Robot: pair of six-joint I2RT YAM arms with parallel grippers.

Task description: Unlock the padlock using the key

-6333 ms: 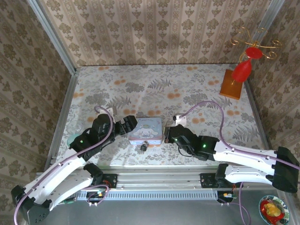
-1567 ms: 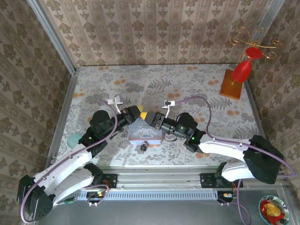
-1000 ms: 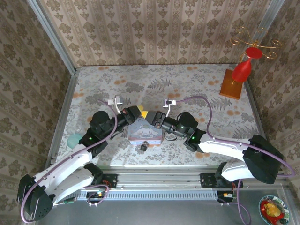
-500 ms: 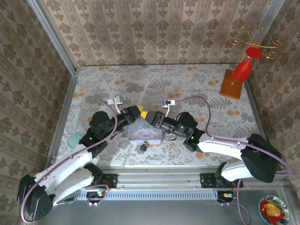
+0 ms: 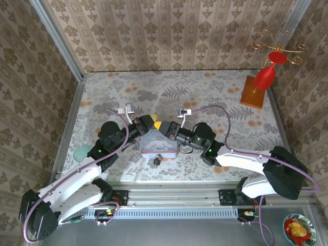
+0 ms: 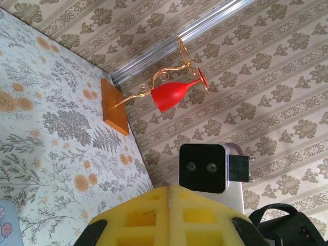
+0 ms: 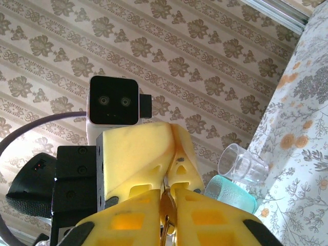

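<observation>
I'm seeing left gripper (image 6: 168, 197) pressing pads flat together, tips meeting right gripper (image 7: 169, 197). Right pads pinching thin brassy sliver, probably key (image 7: 167, 209). Padlock (image 5: 158, 160) lying apart from both jaws, just beside tin's (image 5: 160, 146) near edge.

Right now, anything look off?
Nothing spilled or broken. Odd: the padlock lies untouched in front of the tin while the left gripper and right gripper meet tip to tip over its far edge, a sliver, likely the key, in the right one's grip.
</observation>
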